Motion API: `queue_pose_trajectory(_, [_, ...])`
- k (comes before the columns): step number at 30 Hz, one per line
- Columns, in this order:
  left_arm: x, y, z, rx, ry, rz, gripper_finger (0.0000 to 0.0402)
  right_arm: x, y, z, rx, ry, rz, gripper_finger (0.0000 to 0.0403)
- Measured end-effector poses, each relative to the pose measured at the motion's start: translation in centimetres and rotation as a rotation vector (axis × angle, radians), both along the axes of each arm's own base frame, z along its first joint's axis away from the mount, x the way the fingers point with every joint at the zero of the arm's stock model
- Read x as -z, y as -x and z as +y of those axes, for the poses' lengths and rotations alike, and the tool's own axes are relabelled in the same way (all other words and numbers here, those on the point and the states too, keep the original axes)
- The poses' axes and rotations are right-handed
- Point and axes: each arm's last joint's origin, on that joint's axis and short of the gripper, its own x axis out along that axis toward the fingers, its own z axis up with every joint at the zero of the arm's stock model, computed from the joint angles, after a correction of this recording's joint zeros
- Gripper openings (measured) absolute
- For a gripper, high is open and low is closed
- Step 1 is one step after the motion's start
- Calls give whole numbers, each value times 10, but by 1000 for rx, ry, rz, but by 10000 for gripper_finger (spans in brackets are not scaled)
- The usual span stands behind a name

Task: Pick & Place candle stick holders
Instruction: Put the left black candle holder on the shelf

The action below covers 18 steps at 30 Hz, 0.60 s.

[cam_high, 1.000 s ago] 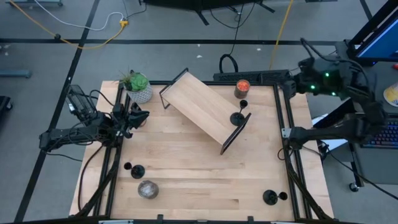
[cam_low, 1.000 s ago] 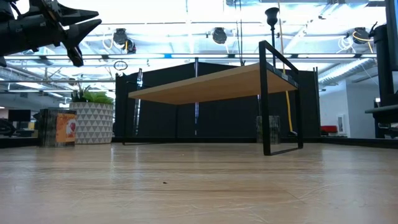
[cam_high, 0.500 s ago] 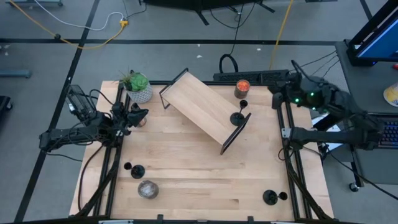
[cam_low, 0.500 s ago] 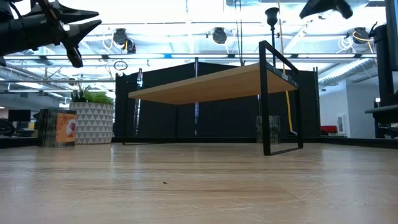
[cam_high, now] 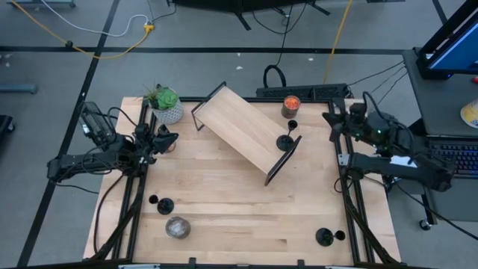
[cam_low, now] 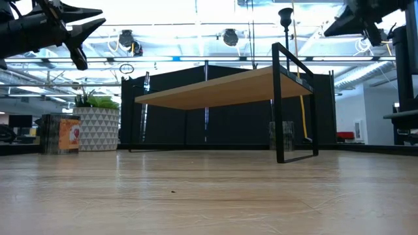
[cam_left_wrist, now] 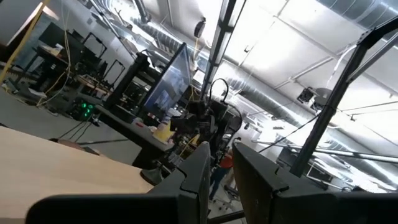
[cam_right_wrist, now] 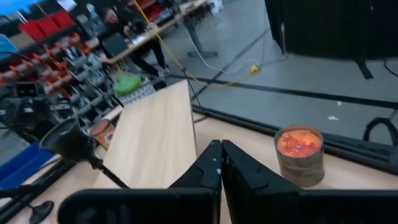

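High view: table (cam_high: 239, 209) carries a tilted wooden shelf (cam_high: 240, 133) with black end frames, a potted plant (cam_high: 166, 104) at the far left corner and an orange-topped jar (cam_high: 290, 107) near the far edge. Three black holders: holder 1 (cam_high: 285, 141) stands upright on the shelf's right end, just in front of the jar; holder 2 (cam_high: 164, 205) stands on the tabletop near the left rail, with a grey round object (cam_high: 178, 227) just in front of it; holder 3 (cam_high: 324, 237) stands at the near right corner, well apart from the others. Left gripper (cam_high: 166, 139) hovers over the table's left edge just in front of the plant, fingers (cam_left_wrist: 198, 171) set close together with only a thin gap, holding nothing (low view shows it raised high above the tabletop). Right gripper (cam_high: 333, 119) sits above the right rail, just right of the jar, fingers (cam_right_wrist: 211, 165) pressed nearly together, empty. Right wrist view looks across the shelf, with holder 1 lying tilted in that picture and the jar beside the fingertips.
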Motion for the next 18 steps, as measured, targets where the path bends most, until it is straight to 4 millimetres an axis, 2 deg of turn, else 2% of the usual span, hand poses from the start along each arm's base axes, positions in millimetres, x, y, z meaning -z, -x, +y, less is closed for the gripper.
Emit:
queue_pose_trajectory(5, [-1, 1, 1, -8, 48, -24, 72, 15, 11, 7, -87, 28, -45, 0])
queue_pose_trajectory(8, [-4, 2, 1, -31, 13, -45, 72, 24, 16, 9, -121, 55, -83, 0])
queue_pose_trajectory(18, [-13, 3, 0, -25, 0, -48, 72, 67, 17, 11, -159, 88, -162, 0])
